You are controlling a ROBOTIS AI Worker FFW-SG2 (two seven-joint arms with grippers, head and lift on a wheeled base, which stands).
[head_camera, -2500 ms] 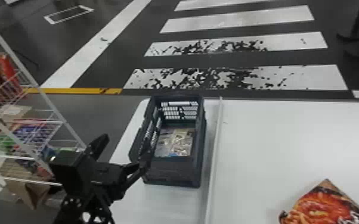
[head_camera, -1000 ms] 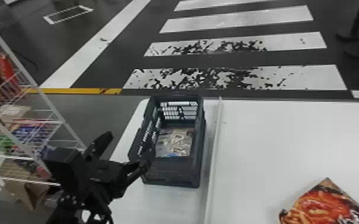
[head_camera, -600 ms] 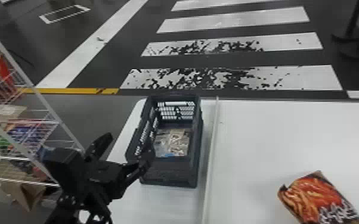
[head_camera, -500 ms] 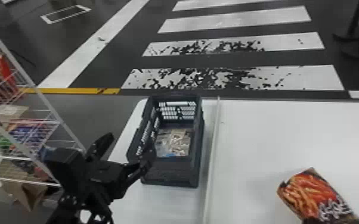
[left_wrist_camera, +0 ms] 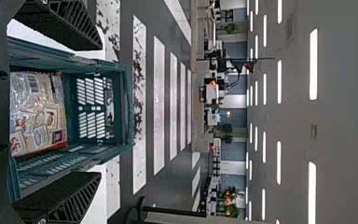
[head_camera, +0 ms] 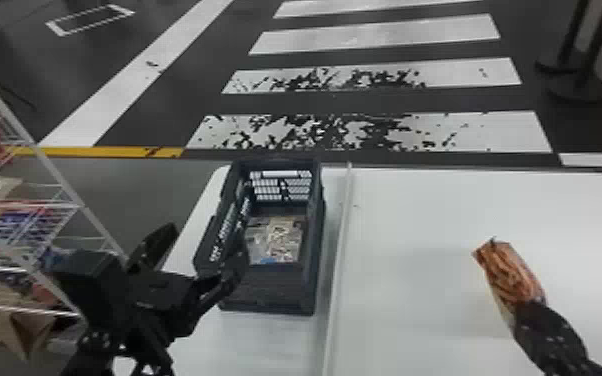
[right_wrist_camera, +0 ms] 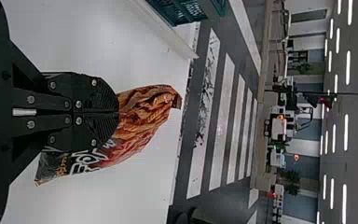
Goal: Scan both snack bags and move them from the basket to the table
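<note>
probably for scanning, in head view one snack bag (head_camera: pixel 510 272) is held right of the basket (head_camera: pixel 267 295). in left wrist view, left gripper (left_wrist_camera: pixel 98 112) is apart near basket, other bag (left_wrist_camera: pixel 39 112) inside. in right wrist view, right gripper (right_wrist_camera: pixel 117 112) clamps this snack bag.

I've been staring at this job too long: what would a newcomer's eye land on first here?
The orange snack bag in the right pincer, over the white table. Next, the dark basket to its left, a pale packet inside. Beyond the table, bold floor stripes.
</note>
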